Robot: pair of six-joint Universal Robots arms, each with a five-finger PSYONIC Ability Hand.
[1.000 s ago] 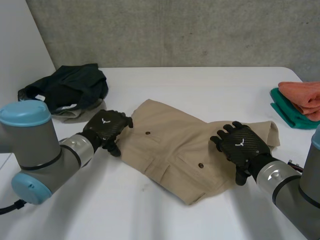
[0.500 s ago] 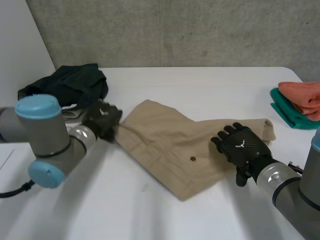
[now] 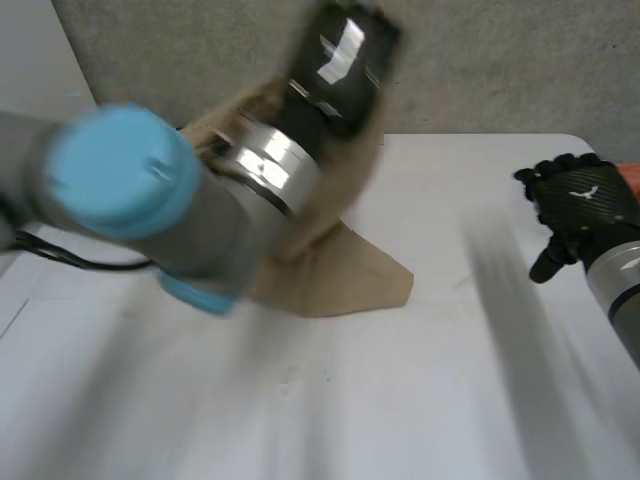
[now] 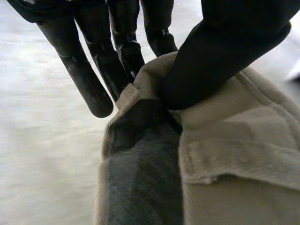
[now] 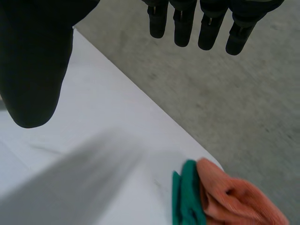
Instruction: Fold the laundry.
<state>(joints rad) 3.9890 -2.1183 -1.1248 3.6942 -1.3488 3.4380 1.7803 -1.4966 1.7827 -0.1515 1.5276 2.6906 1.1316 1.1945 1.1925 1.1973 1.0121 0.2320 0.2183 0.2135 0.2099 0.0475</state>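
- Upper centre of the head view, your beige garment (image 3: 345,280) hangs from the left hand (image 3: 345,50), and its lower end rests on the white table (image 3: 430,400) at mid-frame.
- You have a hemmed edge pinched between thumb and fingers. Keep that pinch firm; a smooth carry across, then lowering the cloth flat, should give you a clean fold.
- Your left arm is raised high across the left of the frame.
- At the right edge, your right hand (image 3: 578,200) hovers above the table, fingers straight and holding nothing, near the folded green cloth (image 5: 185,201) and orange cloth (image 5: 234,204).
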